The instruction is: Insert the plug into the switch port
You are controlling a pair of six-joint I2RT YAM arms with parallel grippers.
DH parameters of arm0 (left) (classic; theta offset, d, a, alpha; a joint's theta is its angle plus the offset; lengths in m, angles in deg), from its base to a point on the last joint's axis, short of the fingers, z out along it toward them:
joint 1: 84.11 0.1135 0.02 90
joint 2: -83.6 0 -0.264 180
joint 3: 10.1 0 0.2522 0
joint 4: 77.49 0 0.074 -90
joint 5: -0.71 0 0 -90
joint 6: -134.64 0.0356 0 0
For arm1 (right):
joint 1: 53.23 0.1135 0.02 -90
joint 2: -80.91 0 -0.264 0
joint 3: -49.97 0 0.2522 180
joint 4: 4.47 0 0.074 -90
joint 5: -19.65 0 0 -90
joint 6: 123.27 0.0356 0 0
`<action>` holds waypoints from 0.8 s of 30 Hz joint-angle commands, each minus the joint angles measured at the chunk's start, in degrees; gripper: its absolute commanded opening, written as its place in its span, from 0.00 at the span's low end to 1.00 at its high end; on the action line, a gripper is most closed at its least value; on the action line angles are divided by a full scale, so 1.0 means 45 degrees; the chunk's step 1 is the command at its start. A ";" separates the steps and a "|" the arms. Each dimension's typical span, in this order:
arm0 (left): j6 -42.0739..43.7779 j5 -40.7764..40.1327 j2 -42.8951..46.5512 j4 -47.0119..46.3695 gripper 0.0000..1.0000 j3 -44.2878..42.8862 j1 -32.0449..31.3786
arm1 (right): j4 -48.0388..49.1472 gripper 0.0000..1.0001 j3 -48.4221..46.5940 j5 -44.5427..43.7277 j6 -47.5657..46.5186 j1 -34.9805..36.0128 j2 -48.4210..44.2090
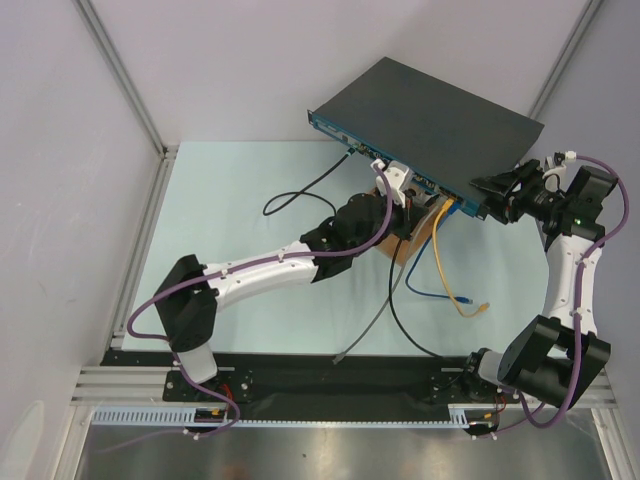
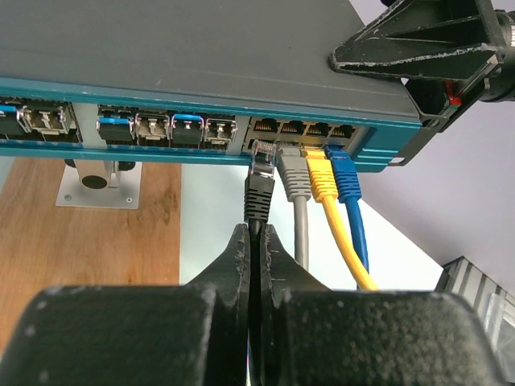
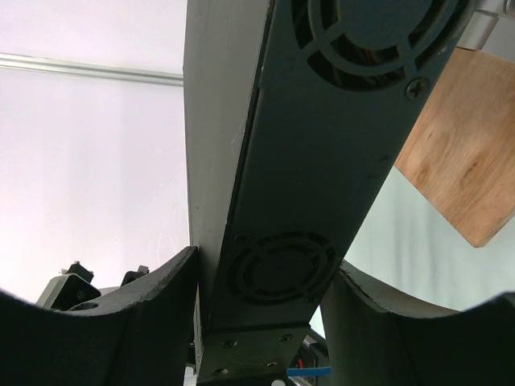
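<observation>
The switch is a flat dark grey box held raised and tilted. Its teal front face shows a row of sockets. My left gripper is shut on a black cable just below its black plug. The plug's clear tip sits at the mouth of the lower socket left of the grey plug and stands out further than its neighbours. The left gripper also shows in the top view. My right gripper clamps the switch's right end, with fingers on both sides of the fan-grille side.
Grey, yellow and blue plugs sit in the neighbouring sockets. A brown wooden board with a metal bracket lies under the switch. Loose black, yellow and blue cables trail over the pale mat.
</observation>
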 commanded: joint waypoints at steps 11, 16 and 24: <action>-0.1220 0.0266 0.0006 0.0714 0.00 -0.0615 0.0220 | 0.0980 0.00 -0.0045 0.0009 -0.0438 0.0646 0.0068; -0.1649 0.0383 0.0085 0.1162 0.00 -0.0673 0.0318 | 0.1019 0.00 -0.0064 0.0048 -0.0477 0.0627 0.0010; -0.1630 0.0461 -0.0189 0.1885 0.00 -0.1493 0.0318 | 0.1039 0.00 -0.0084 -0.0030 -0.0652 0.0704 -0.0010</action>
